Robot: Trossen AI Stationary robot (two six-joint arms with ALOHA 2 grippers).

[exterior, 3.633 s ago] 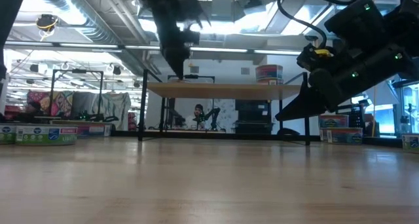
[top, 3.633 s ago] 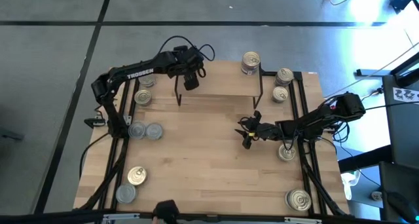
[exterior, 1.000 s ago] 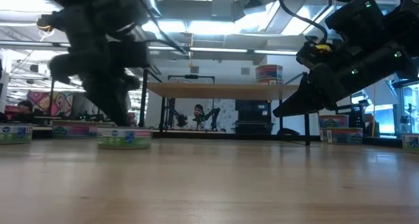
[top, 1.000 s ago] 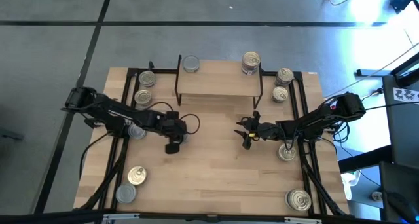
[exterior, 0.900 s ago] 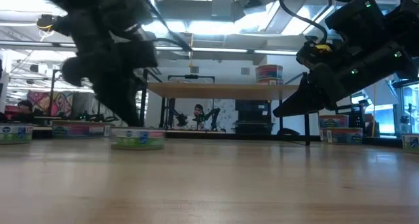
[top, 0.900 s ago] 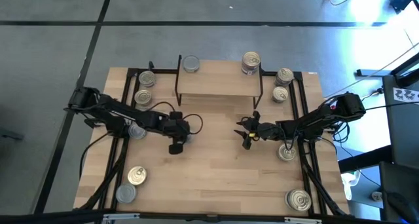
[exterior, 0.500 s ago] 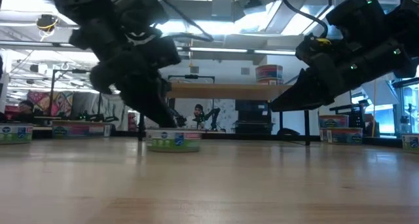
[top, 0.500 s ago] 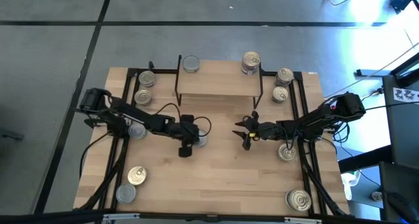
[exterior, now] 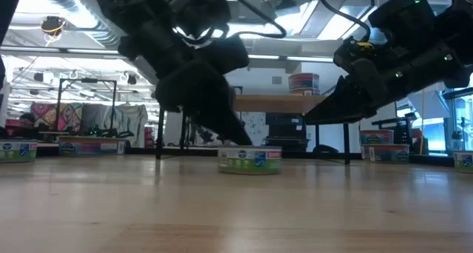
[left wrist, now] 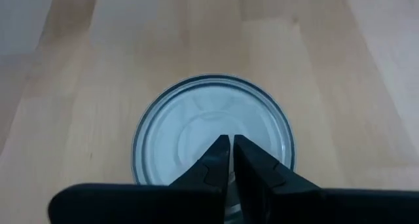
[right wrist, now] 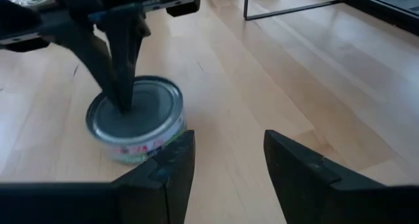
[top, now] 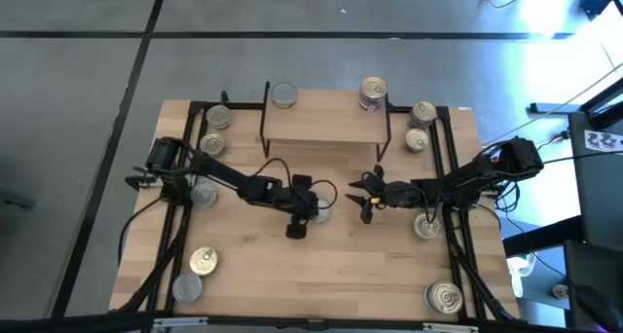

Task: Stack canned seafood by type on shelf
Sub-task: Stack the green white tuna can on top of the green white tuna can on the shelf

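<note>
Tabletop (top: 292,275) centre holds one silver-lidded can (top: 317,210), flat on the wood, well short of the shelf (top: 326,127) at the far edge. Left gripper (left wrist: 229,152) presses its clenched fingertips on the lid's middle, grasping nothing. Right gripper (right wrist: 226,162) waits just beside the can, fingers apart

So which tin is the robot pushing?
Look at the middle of the big light wooden table, in front of the small wooden shelf. The short round silver-lidded tin sits alone there, with the left arm's shut tool pressing on its lid.
</note>
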